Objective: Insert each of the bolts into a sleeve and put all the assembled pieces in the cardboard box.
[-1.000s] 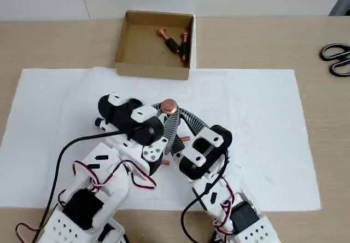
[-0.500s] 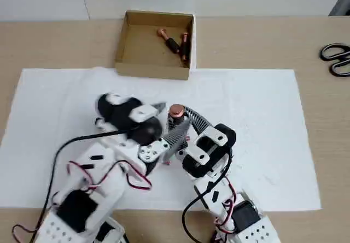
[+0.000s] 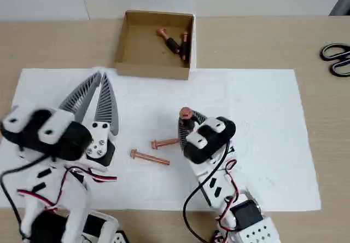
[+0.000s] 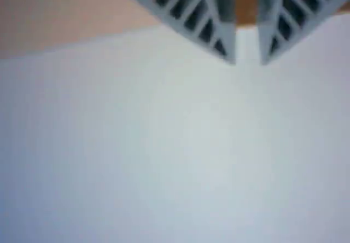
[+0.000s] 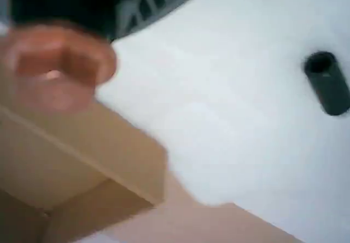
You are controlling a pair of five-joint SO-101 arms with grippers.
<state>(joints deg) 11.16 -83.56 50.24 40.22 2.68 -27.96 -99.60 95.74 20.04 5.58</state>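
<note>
My right gripper [image 3: 186, 122] stands near the middle of the white paper, shut on a black sleeve with a copper bolt [image 3: 186, 113] in it, head up. That bolt head [image 5: 54, 68] looms close in the right wrist view, with the cardboard box [image 5: 82, 161] beyond it. The cardboard box [image 3: 134, 67] at the back holds two assembled pieces [image 3: 176, 43]. Two loose copper bolts [image 3: 164, 143] [image 3: 149, 157] lie on the paper between the arms. A loose black sleeve [image 5: 327, 83] lies on the paper. My left gripper [image 3: 102, 77] [image 4: 247, 54] is over the paper's left part, narrowly open and holding nothing.
White paper [image 3: 262, 117] covers most of the wooden table. Black scissors [image 3: 336, 58] lie at the far right edge. Bare wood runs behind the paper on both sides of the box.
My left arm has swung away to the left, clear of the right gripper, uncovering two loose bolts. The right gripper keeps the bolt and sleeve and has shifted slightly right.
</note>
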